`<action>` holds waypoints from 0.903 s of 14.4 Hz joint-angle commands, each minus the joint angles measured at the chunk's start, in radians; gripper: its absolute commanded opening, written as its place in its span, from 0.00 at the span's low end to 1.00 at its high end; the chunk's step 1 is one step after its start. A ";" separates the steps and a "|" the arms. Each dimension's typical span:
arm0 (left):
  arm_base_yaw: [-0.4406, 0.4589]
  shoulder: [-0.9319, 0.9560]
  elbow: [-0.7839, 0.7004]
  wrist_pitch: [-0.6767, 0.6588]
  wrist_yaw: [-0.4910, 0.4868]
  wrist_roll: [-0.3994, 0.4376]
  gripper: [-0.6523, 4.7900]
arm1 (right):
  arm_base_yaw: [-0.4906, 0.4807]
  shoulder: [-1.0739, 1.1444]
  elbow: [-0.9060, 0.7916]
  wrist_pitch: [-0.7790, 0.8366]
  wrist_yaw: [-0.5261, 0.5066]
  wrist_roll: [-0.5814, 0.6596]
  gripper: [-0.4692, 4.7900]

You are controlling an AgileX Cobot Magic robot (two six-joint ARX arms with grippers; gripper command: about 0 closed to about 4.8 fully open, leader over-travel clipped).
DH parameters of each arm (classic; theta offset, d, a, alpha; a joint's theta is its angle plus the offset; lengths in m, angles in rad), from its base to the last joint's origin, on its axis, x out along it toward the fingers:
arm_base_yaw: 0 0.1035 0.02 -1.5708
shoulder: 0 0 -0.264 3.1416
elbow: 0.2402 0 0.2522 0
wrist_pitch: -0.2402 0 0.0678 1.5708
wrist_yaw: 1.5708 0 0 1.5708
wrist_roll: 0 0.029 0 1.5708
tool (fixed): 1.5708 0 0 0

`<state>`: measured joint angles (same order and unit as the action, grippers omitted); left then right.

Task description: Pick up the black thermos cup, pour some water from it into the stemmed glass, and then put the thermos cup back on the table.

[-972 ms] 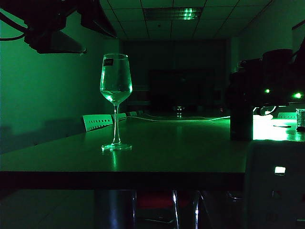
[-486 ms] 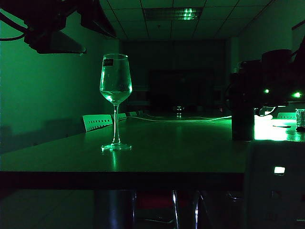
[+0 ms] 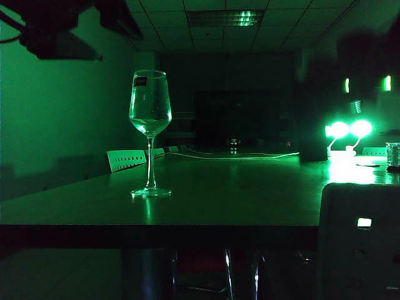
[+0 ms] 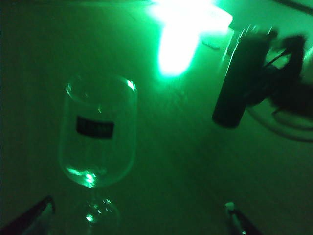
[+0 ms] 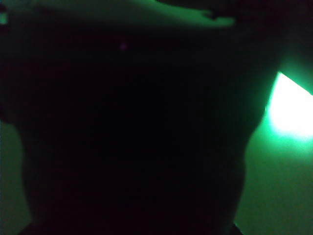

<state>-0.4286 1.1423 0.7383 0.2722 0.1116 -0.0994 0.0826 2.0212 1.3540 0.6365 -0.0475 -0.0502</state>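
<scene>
Green light everywhere.

Outside view: stemmed glass [image 3: 150, 131] stands on desk [image 3: 237, 194], left side. Right tool dark, hard to see.

Left wrist view: left tool [image 4: 139, 215] spread wide, empty, above glass. Black thermos cup [image 4: 239, 83] off desk, tilted, held by right tool [image 4: 274, 83], well apart from glass.

Right wrist view: cup fills view.

A second ago the black thermos cup [image 3: 312, 134] stood on the table [image 3: 237, 194] at the right of the exterior view; now its base hangs clear of the surface. The dark bulk of the right arm that hung around its top then has risen with it toward the ceiling, uncovering two bright round lights [image 3: 349, 129] behind. In the left wrist view the cup is blurred and tilted, with the right gripper [image 4: 266, 78] against its side. The left arm's dark housing [image 3: 59, 44] has shifted slightly up and left
</scene>
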 commanded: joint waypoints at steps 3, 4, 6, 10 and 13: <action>0.094 -0.106 0.008 -0.027 -0.011 0.043 1.00 | 0.094 -0.256 0.019 0.021 -0.112 -0.036 0.39; 0.126 -0.111 0.013 -0.039 0.039 0.038 1.00 | 0.133 -0.286 0.019 0.013 -0.112 -0.073 0.39; 0.149 -0.085 0.075 -0.117 0.077 0.071 1.00 | 0.224 -0.304 0.035 0.007 -0.106 -0.167 0.39; 0.149 0.120 0.286 -0.229 0.123 0.092 1.00 | 0.307 -0.257 0.115 -0.036 -0.078 -0.247 0.39; 0.148 0.209 0.330 -0.271 0.158 0.092 1.00 | 0.307 -0.160 0.233 -0.100 -0.079 -0.280 0.39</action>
<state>-0.2802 1.3521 1.0599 -0.0078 0.2619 -0.0147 0.3882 1.8618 1.5490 0.4698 -0.1234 -0.3008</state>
